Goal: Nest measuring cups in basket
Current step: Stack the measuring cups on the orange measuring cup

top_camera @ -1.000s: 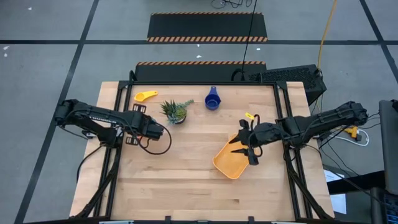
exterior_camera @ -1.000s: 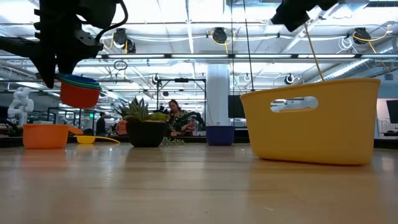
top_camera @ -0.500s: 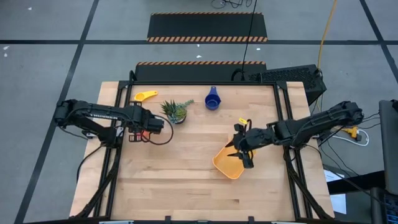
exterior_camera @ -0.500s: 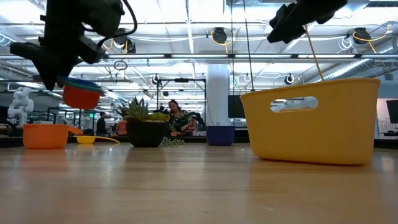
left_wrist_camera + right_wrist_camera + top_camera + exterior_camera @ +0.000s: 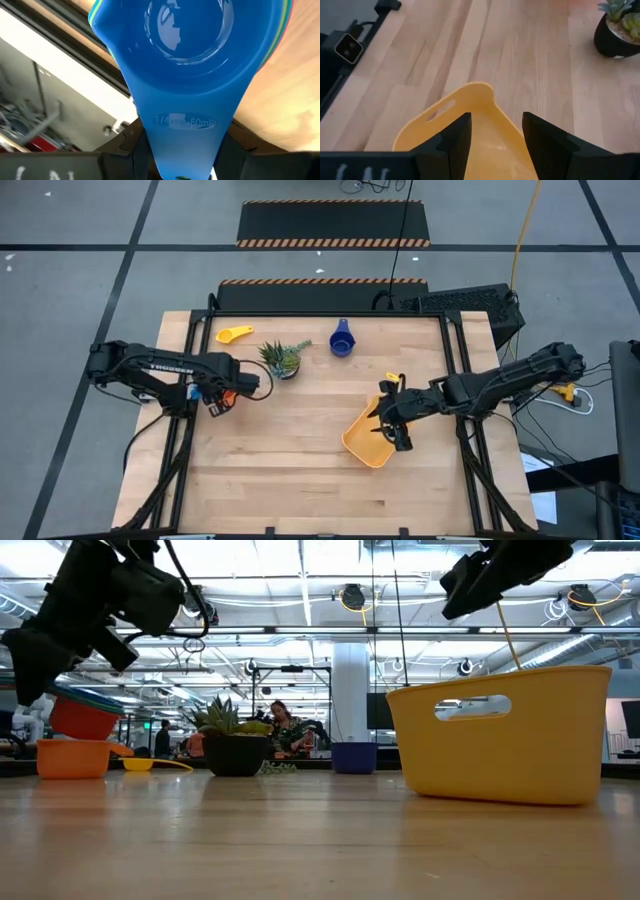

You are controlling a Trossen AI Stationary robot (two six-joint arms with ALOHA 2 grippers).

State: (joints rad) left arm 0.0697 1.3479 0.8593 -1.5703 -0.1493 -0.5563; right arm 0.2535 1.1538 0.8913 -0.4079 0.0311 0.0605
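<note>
My left gripper is shut on a nested stack of measuring cups near the table's left edge. A red cup is outermost, green and light blue rims show above it, and a blue cup sits on top. The yellow cup and the dark blue cup rest on the table near its far edge. My right gripper is open, up above the right part of the orange-yellow basket, which stands on the table. My left gripper pinches the stack by its flat handles, the blue cup's handle lying between the two fingers and pointing back into them. The stack is lifted clear of the table, bowls up and slightly tilted.
A small potted plant stands between the yellow and dark blue cups, just right of my left gripper. The low view shows an orange cup-like thing below the held stack; whether it is on the table I cannot tell. Bare wood lies toward the near edge.
My left gripper has carried the cup stack toward the table's left edge and lowered it, turning as it went. My right gripper has come down slightly over the basket. The basket and the loose cups have stayed put.
</note>
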